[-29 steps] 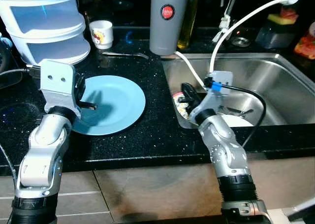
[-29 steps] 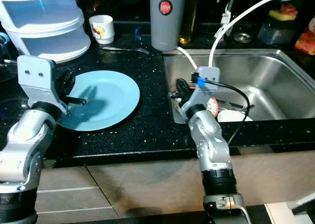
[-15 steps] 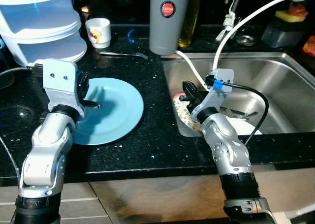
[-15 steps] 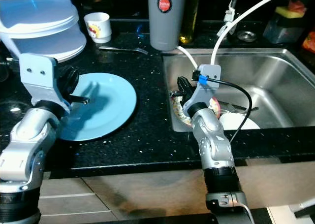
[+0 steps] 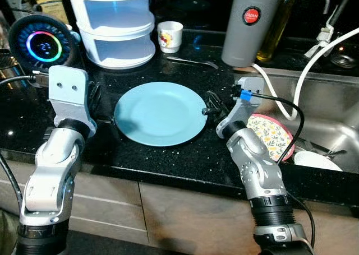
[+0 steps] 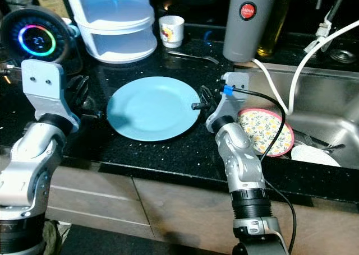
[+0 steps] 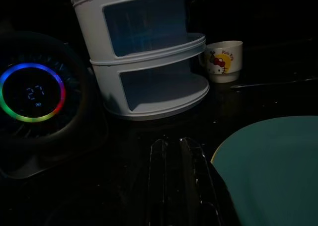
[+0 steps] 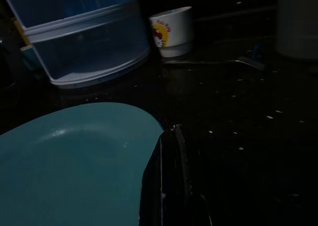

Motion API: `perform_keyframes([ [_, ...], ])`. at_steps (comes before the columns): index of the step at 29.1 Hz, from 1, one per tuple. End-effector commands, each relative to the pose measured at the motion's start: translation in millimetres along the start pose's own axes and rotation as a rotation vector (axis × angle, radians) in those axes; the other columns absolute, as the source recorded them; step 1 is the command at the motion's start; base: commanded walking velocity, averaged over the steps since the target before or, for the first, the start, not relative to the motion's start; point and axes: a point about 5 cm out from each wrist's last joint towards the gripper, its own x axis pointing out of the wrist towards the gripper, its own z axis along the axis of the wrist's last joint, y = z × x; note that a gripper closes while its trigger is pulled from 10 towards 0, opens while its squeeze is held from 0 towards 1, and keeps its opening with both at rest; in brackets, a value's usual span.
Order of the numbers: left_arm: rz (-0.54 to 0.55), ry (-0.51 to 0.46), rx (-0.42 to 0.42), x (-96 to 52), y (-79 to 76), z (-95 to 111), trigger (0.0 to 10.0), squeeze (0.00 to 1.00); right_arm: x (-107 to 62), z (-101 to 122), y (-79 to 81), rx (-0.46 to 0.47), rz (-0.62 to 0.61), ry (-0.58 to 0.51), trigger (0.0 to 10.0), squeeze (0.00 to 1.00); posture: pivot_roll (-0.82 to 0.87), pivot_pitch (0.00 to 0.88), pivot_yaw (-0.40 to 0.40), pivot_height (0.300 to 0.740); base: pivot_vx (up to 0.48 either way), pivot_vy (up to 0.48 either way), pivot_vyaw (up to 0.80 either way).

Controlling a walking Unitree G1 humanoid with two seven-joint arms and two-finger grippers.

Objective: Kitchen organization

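A light blue plate [image 5: 160, 112] lies flat on the black speckled counter [image 5: 168, 160]. My left gripper [image 5: 104, 112] sits at the plate's left rim; in the left wrist view its fingers [image 7: 161, 176] lie together, shut on nothing, beside the plate [image 7: 278, 166]. My right gripper [image 5: 211, 106] is at the plate's right rim, shut, with its fingers [image 8: 166, 181] lying along the plate's edge [image 8: 74, 161]. A floral plate [image 5: 270, 136] leans in the sink [image 5: 336, 106] to the right of my right arm.
At the back stand a white stacked container [image 5: 115, 25], a small white cup [image 5: 170, 36], a grey flask [image 5: 249, 25] and a fork [image 5: 190, 60]. A round device with a glowing ring [image 5: 42, 45] is at the back left. A white bowl [image 5: 317, 160] lies in the sink.
The whole view has shifted, so the camera moved. My right gripper has come out of the sink to the blue plate's right rim. My left gripper now sits at the plate's left rim rather than over it.
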Motion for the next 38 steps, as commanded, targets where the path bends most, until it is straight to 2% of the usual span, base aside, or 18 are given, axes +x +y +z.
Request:
perform_keyframes([
  [1, 0.002, 0.023, -0.007, -0.6, 2.6, -1.3, 10.0, 0.0, 0.3, -4.6, 0.5, 0.007, -0.001, 0.024, 10.0, 0.0, 0.09, 0.146, -0.019, 0.74, 0.0, 0.0, 0.0],
  [11, 0.026, 0.072, -0.021, 0.0, 6.9, -7.2, 10.0, 0.0, -1.5, -5.6, 1.5, 0.005, -0.001, 0.027, 10.0, 0.0, 0.09, 0.139, -0.017, 0.74, 0.0, -0.459, 0.0],
  [14, 0.036, 0.096, -0.074, -1.0, 6.2, -10.2, 10.0, 0.0, -2.3, -4.8, 2.6, 0.004, 0.002, 0.026, 10.0, 0.0, 0.09, 0.134, -0.019, 0.74, 0.0, 0.0, 0.0],
  [20, 0.035, 0.113, -0.098, -2.1, 5.0, -11.3, 10.0, 0.0, -2.5, -3.6, 4.0, 0.003, 0.008, 0.026, 10.0, 0.0, 0.08, 0.136, -0.025, 0.74, 0.0, 0.0, 0.0],
  [34, 0.044, 0.122, -0.111, -3.6, 8.6, -11.1, 10.0, 0.0, -2.3, -2.9, 5.4, 0.001, 0.016, 0.031, 10.0, 0.0, 0.08, 0.143, -0.029, 0.74, 0.0, 0.459, 0.0],
  [38, 0.051, 0.127, -0.105, -4.0, 10.6, -11.6, 10.0, 0.0, -2.7, -2.8, 5.7, 0.002, 0.015, 0.032, 10.0, 0.0, 0.08, 0.143, -0.026, 0.74, 0.0, 0.0, 0.0],
])
